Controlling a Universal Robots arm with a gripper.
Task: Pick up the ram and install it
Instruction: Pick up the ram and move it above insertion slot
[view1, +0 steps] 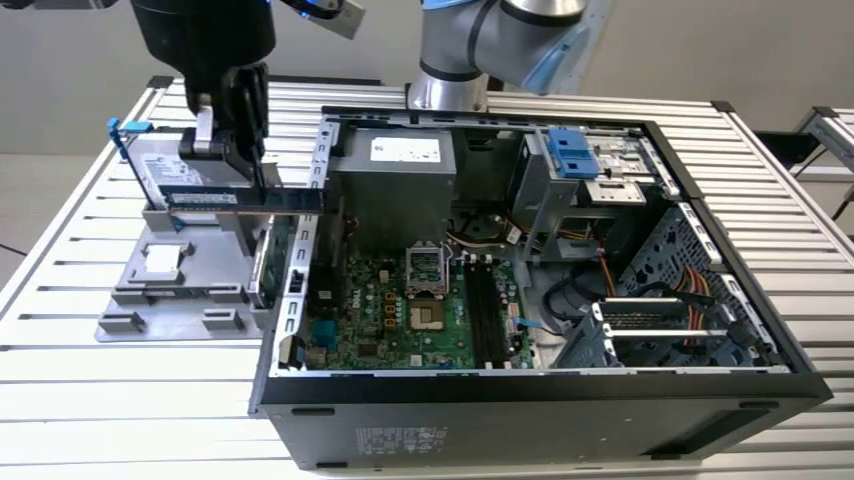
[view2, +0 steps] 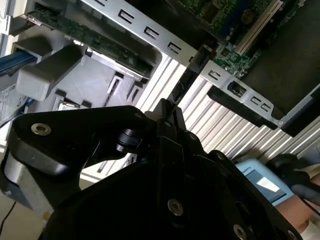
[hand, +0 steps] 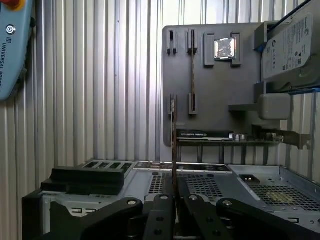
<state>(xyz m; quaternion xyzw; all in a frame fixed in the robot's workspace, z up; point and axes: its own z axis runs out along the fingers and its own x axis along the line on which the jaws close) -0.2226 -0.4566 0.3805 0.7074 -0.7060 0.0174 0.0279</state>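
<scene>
ribbed metal table carries an open computer case — and a grey fixture plate.

The ram, gripped between the fingers of the gripper, carries a pale sticker, but its print is too small to read. Just behind the gripper, the hard drive has a white label with many fine lines and a bar code, also not legible. Well apart from the gripper, across the slatted table, the pale blue pendant shows a row of dark capital letters, a maker's mark. Inside the case, to the exterior view's right of the gripper, the power supply bears a white label. The case side, far below the gripper, has a small block of pale print, unreadable.
</scene>
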